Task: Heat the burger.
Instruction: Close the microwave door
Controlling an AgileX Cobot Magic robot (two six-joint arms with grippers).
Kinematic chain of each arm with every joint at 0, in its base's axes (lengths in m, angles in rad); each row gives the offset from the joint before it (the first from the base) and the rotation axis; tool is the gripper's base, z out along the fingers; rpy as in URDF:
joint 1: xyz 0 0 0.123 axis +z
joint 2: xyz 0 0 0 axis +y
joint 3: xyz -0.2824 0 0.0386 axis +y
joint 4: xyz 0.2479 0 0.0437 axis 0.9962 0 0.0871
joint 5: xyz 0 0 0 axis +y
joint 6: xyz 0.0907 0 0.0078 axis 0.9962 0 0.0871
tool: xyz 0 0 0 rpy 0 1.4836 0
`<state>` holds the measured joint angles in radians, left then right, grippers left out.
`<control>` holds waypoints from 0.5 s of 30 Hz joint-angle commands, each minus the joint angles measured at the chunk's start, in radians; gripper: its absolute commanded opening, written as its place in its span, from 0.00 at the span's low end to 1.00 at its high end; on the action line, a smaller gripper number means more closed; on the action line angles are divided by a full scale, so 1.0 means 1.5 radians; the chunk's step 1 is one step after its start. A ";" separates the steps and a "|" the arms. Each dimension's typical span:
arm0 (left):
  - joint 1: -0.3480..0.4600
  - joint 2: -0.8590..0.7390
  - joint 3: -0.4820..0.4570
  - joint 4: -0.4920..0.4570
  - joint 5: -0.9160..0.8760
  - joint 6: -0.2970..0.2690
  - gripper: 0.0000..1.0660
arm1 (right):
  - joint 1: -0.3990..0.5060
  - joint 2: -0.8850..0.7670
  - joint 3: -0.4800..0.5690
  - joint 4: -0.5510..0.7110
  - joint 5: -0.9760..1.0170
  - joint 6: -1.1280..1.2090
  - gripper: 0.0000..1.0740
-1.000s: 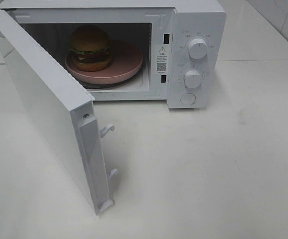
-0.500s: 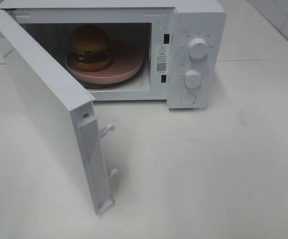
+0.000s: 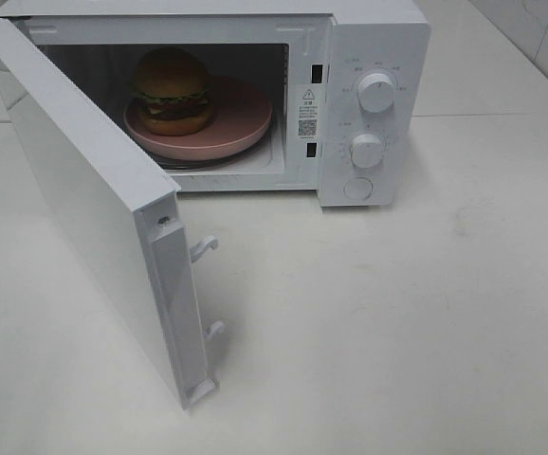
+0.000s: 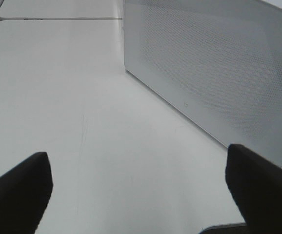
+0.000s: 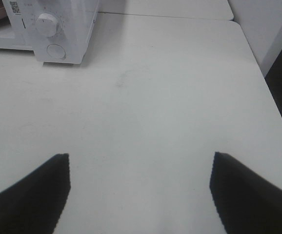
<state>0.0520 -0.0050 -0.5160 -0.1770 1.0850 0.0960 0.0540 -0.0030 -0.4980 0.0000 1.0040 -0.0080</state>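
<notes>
The burger [image 3: 171, 91] with its golden bun, lettuce and dark patty sits on a round pink plate [image 3: 236, 121] inside the white microwave [image 3: 374, 57], whose door [image 3: 94, 204] hangs wide open toward the front left. Neither gripper shows in the exterior high view. In the left wrist view my left gripper [image 4: 138, 187] is open over bare table, its dark fingers [image 4: 16, 192] wide apart, facing the outer face of the door [image 4: 214, 68]. My right gripper [image 5: 138, 190] is open too, above the table to the right of the microwave's control panel [image 5: 53, 29].
Two knobs [image 3: 375, 92] [image 3: 366, 150] and a round button [image 3: 357, 188] are on the microwave's right panel. Door latch hooks [image 3: 203, 248] stick out from the open door's edge. The white table's right edge [image 5: 265, 83] drops off beside a dark gap.
</notes>
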 commanded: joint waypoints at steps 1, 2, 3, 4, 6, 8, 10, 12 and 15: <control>-0.001 -0.011 0.000 0.001 -0.007 -0.005 0.83 | -0.004 -0.022 0.000 0.000 -0.007 -0.003 0.71; -0.001 -0.011 0.000 0.001 -0.007 -0.005 0.83 | -0.004 -0.022 0.000 0.000 -0.007 -0.003 0.71; -0.001 -0.011 0.000 0.001 -0.007 -0.005 0.83 | -0.004 -0.022 0.000 0.000 -0.007 -0.003 0.71; -0.001 -0.011 0.000 0.001 -0.007 -0.005 0.83 | -0.004 -0.022 0.000 0.000 -0.007 -0.003 0.71; -0.001 -0.011 0.000 0.001 -0.007 -0.005 0.83 | -0.004 -0.022 0.000 0.000 -0.007 -0.003 0.71; -0.001 -0.011 0.000 0.001 -0.007 -0.005 0.83 | -0.004 -0.022 0.000 0.000 -0.007 -0.003 0.71; -0.001 -0.011 0.000 0.001 -0.007 -0.005 0.83 | -0.004 -0.022 0.000 0.000 -0.007 -0.003 0.71; -0.001 -0.011 0.000 0.001 -0.007 -0.005 0.83 | -0.004 -0.022 0.000 0.000 -0.007 -0.003 0.71; -0.001 -0.011 0.000 0.001 -0.007 -0.005 0.83 | -0.004 -0.022 0.000 0.000 -0.007 -0.003 0.71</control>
<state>0.0520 -0.0050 -0.5160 -0.1770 1.0850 0.0960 0.0540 -0.0030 -0.4980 0.0000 1.0040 -0.0080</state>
